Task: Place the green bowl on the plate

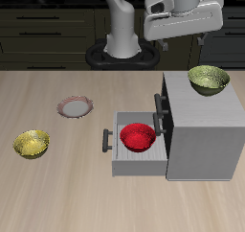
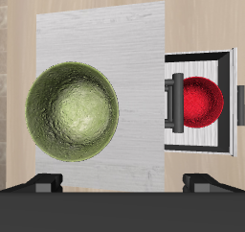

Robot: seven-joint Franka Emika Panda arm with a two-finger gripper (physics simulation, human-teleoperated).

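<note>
The olive-green bowl (image 1: pixel 209 80) (image 2: pixel 72 113) stands upright on top of the grey cabinet (image 1: pixel 201 130), near its back edge. My gripper (image 1: pixel 185 42) (image 2: pixel 124 183) hangs open well above the cabinet, a little off from directly over the bowl, with nothing between its fingers (image 2: pixel 46 181). The plate (image 1: pixel 76 106), whitish with a reddish-brown rim, lies flat on the table away from the cabinet and is outside the wrist view.
The cabinet's drawer (image 1: pixel 120 151) is pulled out and holds a red bowl (image 1: pixel 138 137) (image 2: pixel 203 102). A yellow bowl (image 1: pixel 31 144) sits on the table nearer the front edge than the plate. The robot's base (image 1: pixel 122 49) stands behind.
</note>
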